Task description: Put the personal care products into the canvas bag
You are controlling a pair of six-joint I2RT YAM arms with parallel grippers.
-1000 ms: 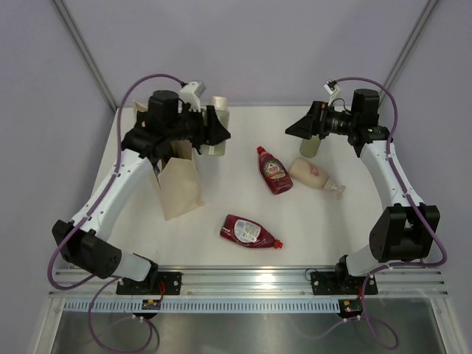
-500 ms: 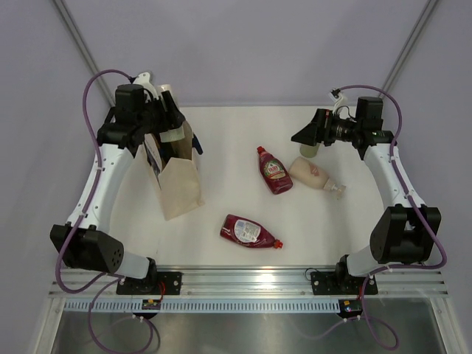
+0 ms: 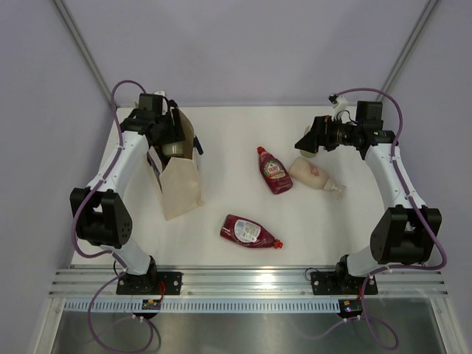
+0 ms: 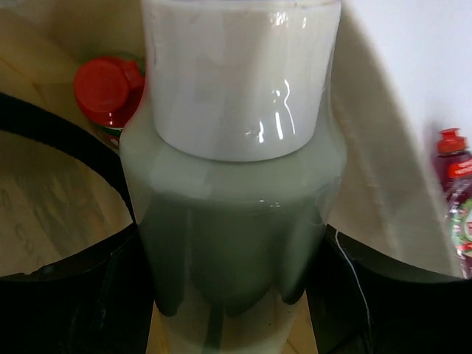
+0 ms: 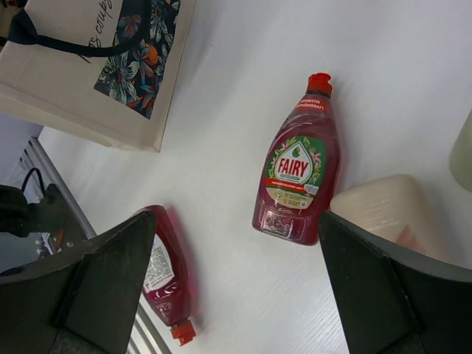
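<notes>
Pale green bottle [image 4: 232, 184] in left hand [image 4: 232, 295], over bag [image 3: 183, 193]

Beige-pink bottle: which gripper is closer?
Right. The right gripper hovers just beyond the beige-pink bottle; the left gripper holds a pale green bottle over the distant canvas bag.

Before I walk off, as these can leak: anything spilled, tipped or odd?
No spill shows. Lying on their sides on the table: the far dark red bottle, the near dark red bottle, the beige-pink bottle. The canvas bag stands upright; the left gripper holds a pale green bottle at its mouth.
</notes>
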